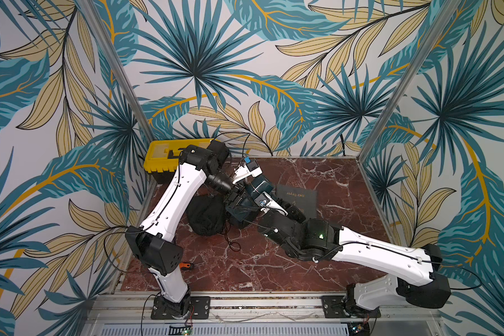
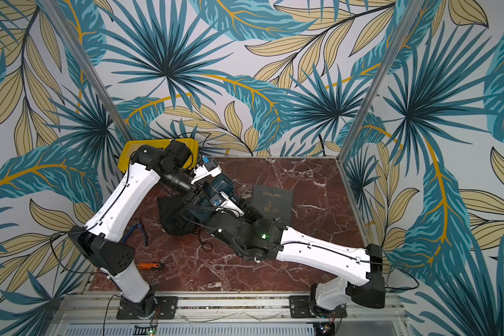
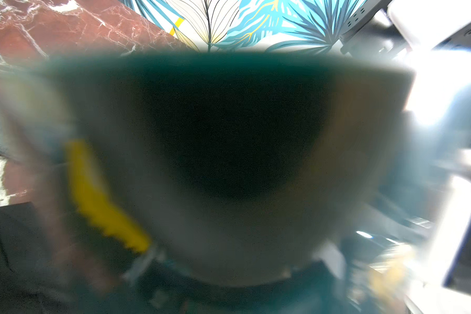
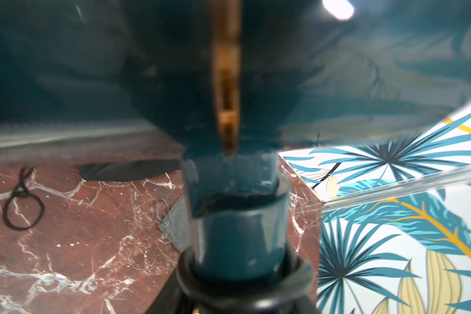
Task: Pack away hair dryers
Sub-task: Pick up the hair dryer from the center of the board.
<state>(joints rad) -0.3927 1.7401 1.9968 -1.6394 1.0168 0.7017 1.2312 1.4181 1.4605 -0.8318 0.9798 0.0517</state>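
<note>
left pincer [image 1: 235,195] and right pincer [image 1: 246,210] are crowding the teal hair dryer [image 1: 262,184] beside the black pouch [image 1: 205,216], probably for bagging; i cannot tell whether either is gripping.

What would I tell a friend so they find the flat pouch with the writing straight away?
Find the red marble tabletop and look just right of its middle. A flat, square dark grey pouch lies there. Its gold "Hair Dryer" lettering sets it apart from the crumpled black pouch to its left.
</note>
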